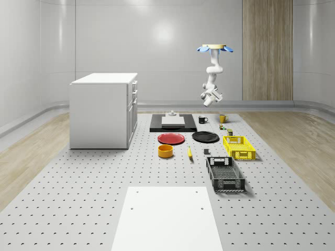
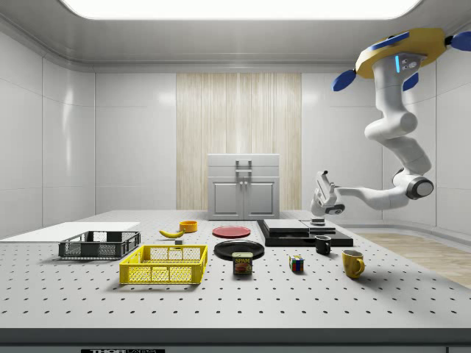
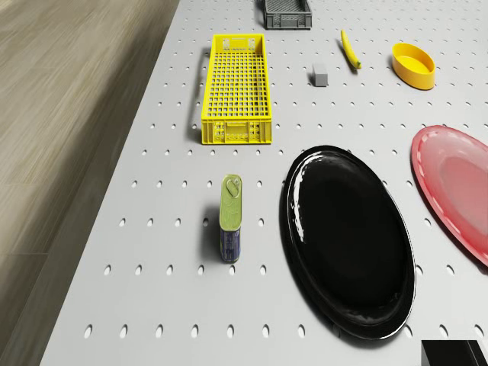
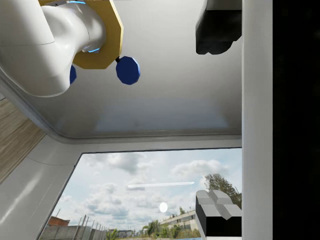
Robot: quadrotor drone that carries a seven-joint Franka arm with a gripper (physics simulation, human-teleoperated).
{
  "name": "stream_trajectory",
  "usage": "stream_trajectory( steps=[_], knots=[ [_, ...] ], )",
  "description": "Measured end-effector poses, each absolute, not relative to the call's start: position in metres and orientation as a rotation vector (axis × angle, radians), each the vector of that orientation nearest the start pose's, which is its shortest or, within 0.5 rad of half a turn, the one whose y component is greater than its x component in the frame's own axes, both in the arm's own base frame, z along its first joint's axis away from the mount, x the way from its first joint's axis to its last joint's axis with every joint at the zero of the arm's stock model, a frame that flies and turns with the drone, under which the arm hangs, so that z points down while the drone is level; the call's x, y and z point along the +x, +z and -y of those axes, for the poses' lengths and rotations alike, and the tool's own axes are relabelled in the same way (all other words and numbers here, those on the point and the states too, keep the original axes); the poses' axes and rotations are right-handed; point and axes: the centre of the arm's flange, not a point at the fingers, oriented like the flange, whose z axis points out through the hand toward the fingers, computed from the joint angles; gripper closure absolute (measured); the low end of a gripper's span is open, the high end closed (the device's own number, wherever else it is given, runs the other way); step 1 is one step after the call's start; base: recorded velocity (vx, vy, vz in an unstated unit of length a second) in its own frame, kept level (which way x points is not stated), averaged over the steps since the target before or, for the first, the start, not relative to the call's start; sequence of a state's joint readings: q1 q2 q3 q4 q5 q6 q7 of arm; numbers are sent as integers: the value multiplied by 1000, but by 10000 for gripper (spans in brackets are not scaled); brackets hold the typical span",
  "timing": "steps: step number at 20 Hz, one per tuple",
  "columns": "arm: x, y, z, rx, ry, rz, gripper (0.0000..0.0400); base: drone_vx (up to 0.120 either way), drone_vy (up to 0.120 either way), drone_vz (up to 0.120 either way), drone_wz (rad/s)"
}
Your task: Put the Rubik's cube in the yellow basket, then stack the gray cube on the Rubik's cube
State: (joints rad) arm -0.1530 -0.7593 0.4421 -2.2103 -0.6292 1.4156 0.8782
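Observation:
The Rubik's cube [image 2: 296,264] [image 1: 222,126] sits on the table between a tin can [image 2: 242,263] and a yellow mug [image 2: 352,262]. The yellow basket [image 1: 239,147] [image 2: 165,265] [image 3: 234,88] stands empty, nearer the whole-scene view's front. A small gray cube [image 1: 206,152] [image 3: 320,74] lies beside the basket. The drone [image 1: 214,48] [image 2: 405,48] hovers high over the table's far end. My gripper [image 2: 321,187] [image 1: 211,99] [image 4: 217,122] hangs well above the mugs, tilted upward toward the ceiling. It is open, with the fingers [image 4: 215,30] wide apart and nothing between them.
A black plate [image 3: 351,240], red plate [image 3: 457,187], orange bowl [image 3: 413,65] and banana [image 3: 349,49] lie mid-table. A black basket [image 1: 224,173] is near the front and a black mug [image 1: 202,120] at the far end. A white cabinet [image 1: 103,110] stands at the whole-scene view's left.

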Motion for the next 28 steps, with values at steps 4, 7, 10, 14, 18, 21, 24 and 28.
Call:
stream_trajectory(
  steps=[4,7,10,14,18,21,24,28],
  knots=[
    [304,592,-99,1488,656,627,0,80,0,-100,0],
    [305,544,-86,1010,736,432,0,0,0,-120,0],
    [306,513,-61,629,772,275,0,0,0,-120,0],
    [307,497,-32,313,785,141,0,0,0,-120,0],
    [307,493,-16,153,786,71,0,0,0,-120,0],
    [307,492,-9,89,786,43,0,107,0,-120,0],
    [307,491,-5,52,785,26,0,120,0,-120,0],
    [307,491,-2,25,785,14,0,120,0,-120,0]
  ],
)
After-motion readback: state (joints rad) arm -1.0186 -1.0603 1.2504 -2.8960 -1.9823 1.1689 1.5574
